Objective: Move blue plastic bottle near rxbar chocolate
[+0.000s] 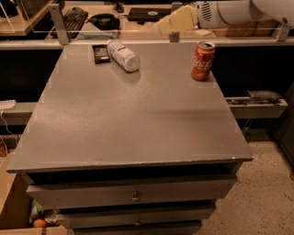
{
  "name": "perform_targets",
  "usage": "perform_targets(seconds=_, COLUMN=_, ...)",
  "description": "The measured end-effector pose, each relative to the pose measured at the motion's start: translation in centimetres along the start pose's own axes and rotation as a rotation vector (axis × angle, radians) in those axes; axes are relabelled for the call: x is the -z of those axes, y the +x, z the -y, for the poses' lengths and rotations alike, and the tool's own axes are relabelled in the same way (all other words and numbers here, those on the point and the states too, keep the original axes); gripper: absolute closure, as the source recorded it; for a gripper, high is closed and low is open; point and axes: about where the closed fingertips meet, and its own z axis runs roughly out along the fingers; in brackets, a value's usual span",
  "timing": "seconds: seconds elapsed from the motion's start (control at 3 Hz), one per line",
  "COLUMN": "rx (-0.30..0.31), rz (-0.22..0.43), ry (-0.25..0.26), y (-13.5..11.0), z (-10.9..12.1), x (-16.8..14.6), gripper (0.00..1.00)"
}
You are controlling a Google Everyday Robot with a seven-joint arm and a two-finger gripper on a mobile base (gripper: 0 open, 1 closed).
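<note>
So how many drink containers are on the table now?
2: the blue plastic bottle lies far-left, beside the rxbar chocolate; the Coca-Cola can stands far-right. The gripper hovers past the table far edge. None seem hidden.

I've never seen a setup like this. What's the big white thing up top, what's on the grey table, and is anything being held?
The white tube at top right is the robot's one arm. The cream piece at its end is its pincer, the part that grasps. It hangs above the table's far edge and seems to hold nothing. A single camera looks down on the grey table, which has drawers beneath. Toward the far left a clear bluish plastic bottle with a white label lies on its side. Right beside it, on its left in the picture, lies a small flat black-wrapped snack bar. A red Coca-Cola can stands upright at the far right.
</note>
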Motion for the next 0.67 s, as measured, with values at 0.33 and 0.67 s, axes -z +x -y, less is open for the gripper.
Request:
perform_targets(seconds=0.33, rx=-0.018, rz=0.037, ry=-0.017, y=-0.7, z=1.1, x=-0.3, gripper=0.0)
perform_targets(seconds=0.67, rx=-0.04, rz=0.105, ry=-0.012, y=-1.9, z=5.0, x=0.9, gripper=0.0)
